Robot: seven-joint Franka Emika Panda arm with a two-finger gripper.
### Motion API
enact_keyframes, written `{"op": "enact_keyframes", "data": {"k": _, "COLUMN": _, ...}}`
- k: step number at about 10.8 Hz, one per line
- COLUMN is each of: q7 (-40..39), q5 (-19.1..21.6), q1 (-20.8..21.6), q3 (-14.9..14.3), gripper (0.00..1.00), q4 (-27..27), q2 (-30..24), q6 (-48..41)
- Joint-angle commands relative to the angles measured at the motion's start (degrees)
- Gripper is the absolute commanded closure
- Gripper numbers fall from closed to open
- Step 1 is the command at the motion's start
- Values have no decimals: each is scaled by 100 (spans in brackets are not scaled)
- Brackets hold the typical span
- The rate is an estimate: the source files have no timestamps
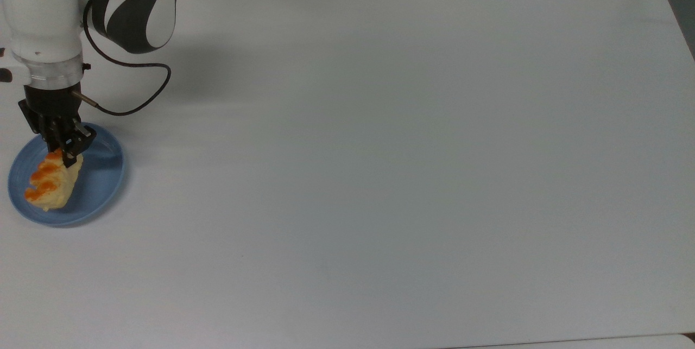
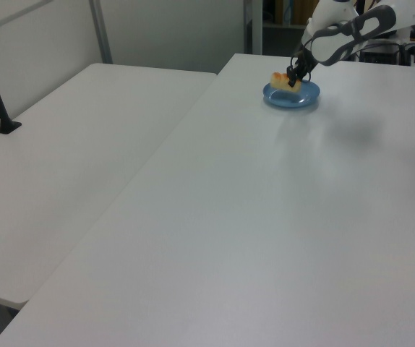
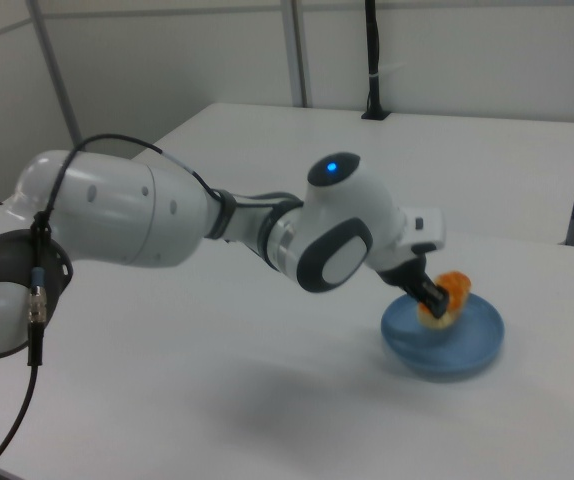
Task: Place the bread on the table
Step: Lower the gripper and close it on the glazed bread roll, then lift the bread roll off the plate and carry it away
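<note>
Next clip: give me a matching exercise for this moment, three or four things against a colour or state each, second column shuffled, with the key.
Things:
1. bread
2. plate
3. gripper
4. table

States:
A. round, blue
B. plain white, bare across the middle
C. shut on one end of the roll
D. pale yellow with orange patches, lifted above the plate

Pairs: 1-D, 2-A, 3-C, 4-B

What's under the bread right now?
The blue plate lies under the bread, which the gripper holds by one end. The plate's surface directly below the bread is bare.
</note>
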Motion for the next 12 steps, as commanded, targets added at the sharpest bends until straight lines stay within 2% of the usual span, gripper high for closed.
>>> {"op": "enact_keyframes", "data": {"k": 1, "q7": 85, "q5": 76, "q1": -20, "q3": 633, "gripper": 68, "q4": -127, "q2": -722, "q6": -656}}
{"op": "enact_keyframes", "data": {"k": 3, "q7": 77, "q5": 23, "q1": 7, "q3": 1160, "gripper": 68, "q4": -127, "q2": -1152, "q6": -1524}}
{"op": "enact_keyframes", "data": {"k": 5, "q7": 42, "q5": -91, "q1": 15, "q3": 1758, "gripper": 68, "q4": -136, "q2": -1339, "q6": -2404}}
{"op": "enact_keyframes", "data": {"k": 7, "q7": 33, "q5": -634, "q1": 51, "q3": 2198, "gripper": 68, "q4": -214, "q2": -1287, "q6": -2854}}
{"op": "enact_keyframes", "data": {"k": 8, "q7": 41, "q5": -715, "q1": 103, "q3": 2313, "gripper": 68, "q4": -302, "q2": -1251, "q6": -2882}}
{"op": "enact_keyframes", "data": {"k": 11, "q7": 85, "q5": -759, "q1": 419, "q3": 2315, "gripper": 68, "q4": -382, "q2": -963, "q6": -2874}}
{"op": "enact_keyframes", "data": {"k": 12, "q7": 225, "q5": -899, "q1": 472, "q3": 2315, "gripper": 68, "q4": -390, "q2": -839, "q6": -2856}}
